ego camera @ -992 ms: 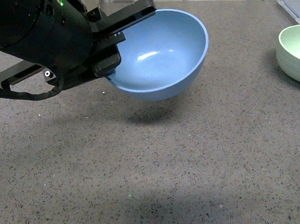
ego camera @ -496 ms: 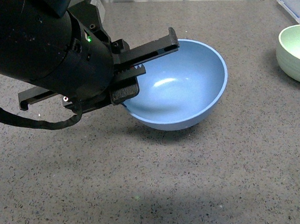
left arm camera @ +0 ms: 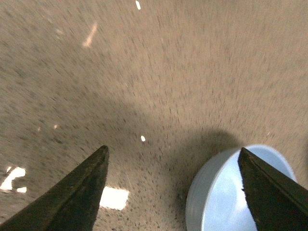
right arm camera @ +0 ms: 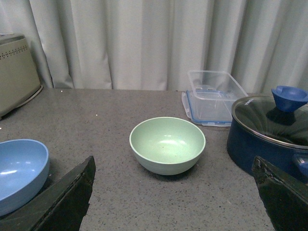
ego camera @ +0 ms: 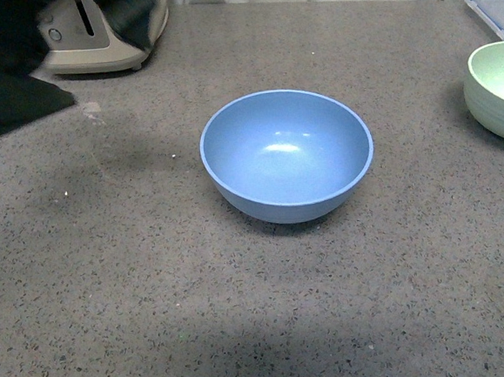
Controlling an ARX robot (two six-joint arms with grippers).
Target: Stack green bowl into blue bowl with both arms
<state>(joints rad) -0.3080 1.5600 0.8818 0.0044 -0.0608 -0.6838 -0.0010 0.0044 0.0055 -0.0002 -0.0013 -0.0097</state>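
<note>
The green bowl (right arm camera: 167, 144) sat upright and empty on the speckled grey countertop (ego camera: 244, 311), at the far right edge of the front view and well apart from the blue bowl (ego camera: 286, 155), which rested upright and empty near the middle of the surface. Neither bowl was touched by either arm. The right gripper (right arm camera: 173, 162) hung above the counter with its two dark fingers spread wide and nothing between them, the green bowl framed in the gap in its wrist camera and the blue bowl showing at one edge. The left gripper (left arm camera: 172, 149) was likewise spread and empty, lifted over bare counter, with the blue bowl's rim showing partly behind one finger in a motion-blurred wrist picture; in the front view the left arm (ego camera: 7, 77) appeared only as a dark blur at the upper left. Behind the green bowl stood a clear plastic container (right arm camera: 214, 98) on a blue-rimmed lid, and beside that a dark blue pot (right arm camera: 269, 130) under a glass lid with a blue knob. A beige appliance (ego camera: 104, 34) sat at the counter's far left, before a pale curtain (right arm camera: 144, 43).
</note>
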